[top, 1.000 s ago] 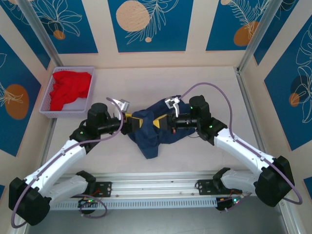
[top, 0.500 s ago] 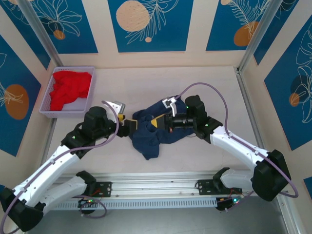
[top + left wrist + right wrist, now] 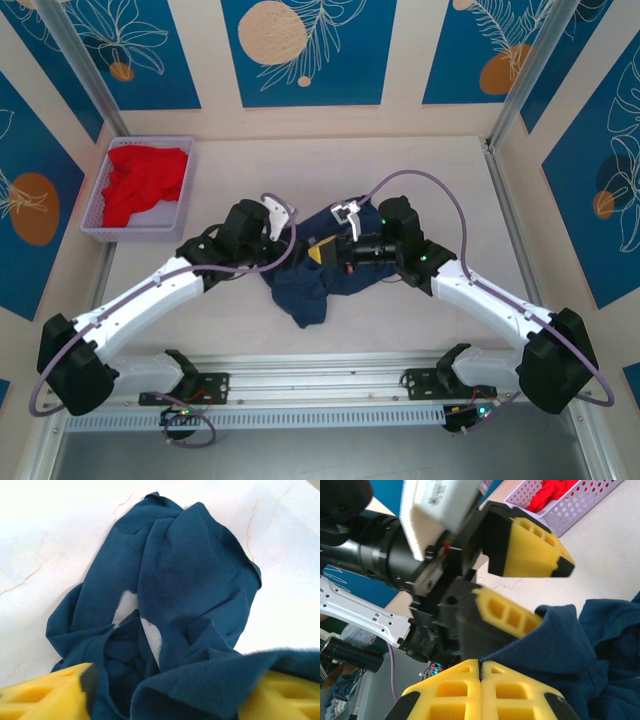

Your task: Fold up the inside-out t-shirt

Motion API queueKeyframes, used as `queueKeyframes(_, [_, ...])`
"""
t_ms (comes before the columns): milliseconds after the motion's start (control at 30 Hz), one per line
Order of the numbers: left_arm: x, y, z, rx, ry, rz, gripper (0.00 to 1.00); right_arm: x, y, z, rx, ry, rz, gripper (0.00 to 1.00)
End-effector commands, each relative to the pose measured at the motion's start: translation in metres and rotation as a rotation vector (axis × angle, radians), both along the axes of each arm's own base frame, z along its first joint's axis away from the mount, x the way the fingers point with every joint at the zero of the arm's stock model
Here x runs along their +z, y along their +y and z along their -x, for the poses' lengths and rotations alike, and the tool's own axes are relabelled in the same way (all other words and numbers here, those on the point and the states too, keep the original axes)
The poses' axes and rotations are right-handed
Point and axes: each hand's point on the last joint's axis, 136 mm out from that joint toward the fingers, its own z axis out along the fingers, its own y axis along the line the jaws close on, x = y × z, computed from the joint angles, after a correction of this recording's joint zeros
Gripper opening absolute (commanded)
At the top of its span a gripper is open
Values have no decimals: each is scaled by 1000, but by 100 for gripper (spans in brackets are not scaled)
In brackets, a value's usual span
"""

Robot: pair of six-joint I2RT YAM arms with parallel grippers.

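the inside-out t-shirt (image 3: 305, 285) lies crumpled in a navy heap on the middle of the table (image 3: 430, 170), between my two arms. from the top camera both grippers meet over its middle, left of centre. the left gripper (image 3: 292, 243) reaches in from the left and the right gripper (image 3: 318, 253) from the right, close to each other.

on the left wrist view the left gripper (image 3: 167, 692) is released: its yellow fingers (image 3: 47, 695) stand wide apart, with bunched cloth (image 3: 190, 590) lying between them and draped over the right-hand one.

on the right wrist view the right gripper (image 3: 480, 667) is clenched, pads pressed flat together. a raised fold of the shirt (image 3: 580, 660) sits right at its tips, but i can't tell whether any cloth is pinched. the left gripper (image 3: 552, 595) faces it, spread, its lower finger touching the hem.

the purple basket (image 3: 100, 215) with the red garment (image 3: 145, 180) sits at the far left corner, well apart.
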Motion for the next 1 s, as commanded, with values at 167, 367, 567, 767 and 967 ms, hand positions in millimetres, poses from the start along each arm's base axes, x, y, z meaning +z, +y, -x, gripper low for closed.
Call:
queueKeyframes(167, [16,-11,-19,10,0,28,33,2,-11,12,0,-118,37,0])
queueKeyframes(367, [28,0,-6,-16,82,116,2,0,-24,6,-69,-190,110,0])
queueKeyframes(567, [51,4,31,-134,163,250,1,-1,-50,-25,-291,-192,236,0])
queueKeyframes(767, [43,8,59,-203,238,266,2,-2,-66,-43,-431,-156,302,0])
queueKeyframes(967, [24,4,68,-243,291,271,6,-2,-58,-42,-394,-142,296,0])
